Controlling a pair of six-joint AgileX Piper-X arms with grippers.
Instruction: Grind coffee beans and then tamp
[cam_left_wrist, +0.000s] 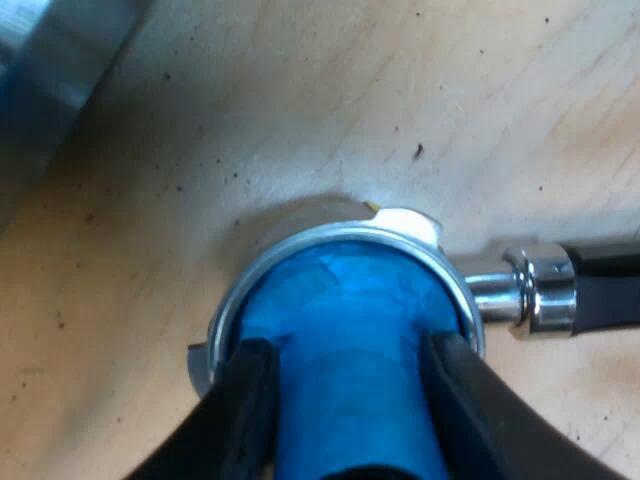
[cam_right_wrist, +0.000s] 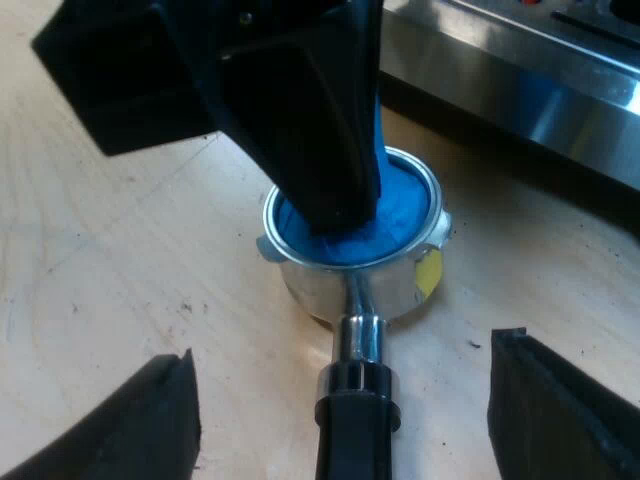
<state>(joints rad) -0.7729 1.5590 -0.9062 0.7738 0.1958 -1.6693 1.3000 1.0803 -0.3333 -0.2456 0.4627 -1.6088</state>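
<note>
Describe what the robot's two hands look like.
The left hand has two matte black fingers with rounded edges. The right hand also has two black fingers, wedge-shaped with squared tips. No markings are visible on either.

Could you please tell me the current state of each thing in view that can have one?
Tamper: seated in the holder's basket.
Holder: loose on the table, not locked into the machine.
Left end effector: shut on the tamper.
Right end effector: open, one finger on either side of the handle, not touching it.
</note>
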